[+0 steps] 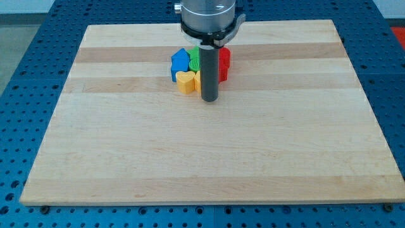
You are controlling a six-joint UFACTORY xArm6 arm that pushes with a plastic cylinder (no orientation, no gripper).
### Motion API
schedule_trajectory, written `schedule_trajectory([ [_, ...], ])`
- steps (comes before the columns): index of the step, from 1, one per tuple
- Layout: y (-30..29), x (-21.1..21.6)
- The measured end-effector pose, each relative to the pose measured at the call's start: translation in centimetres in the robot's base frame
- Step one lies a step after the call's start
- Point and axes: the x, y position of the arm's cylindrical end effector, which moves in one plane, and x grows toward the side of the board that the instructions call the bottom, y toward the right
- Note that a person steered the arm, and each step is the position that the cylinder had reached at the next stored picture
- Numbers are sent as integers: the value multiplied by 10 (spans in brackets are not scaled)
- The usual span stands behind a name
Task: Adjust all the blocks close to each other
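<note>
Several small blocks sit in a tight cluster near the top middle of the wooden board. A blue block is at the cluster's left, with a yellow heart-shaped block just below it. A green block shows between the blue block and the rod. A red block is at the right, partly hidden by the rod. A sliver of another yellow block shows beside the rod. My tip rests at the cluster's lower edge, just right of the yellow heart, touching or nearly touching it.
The board lies on a blue perforated table. The arm's round grey mount hangs over the board's top edge and hides whatever is behind it.
</note>
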Motion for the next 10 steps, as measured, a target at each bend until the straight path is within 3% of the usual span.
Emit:
schedule_trajectory([
  [2, -23, 15],
  [4, 175, 14],
  [5, 193, -50],
  [6, 169, -112],
  [7, 119, -133],
  [8, 77, -131],
  [10, 54, -128],
])
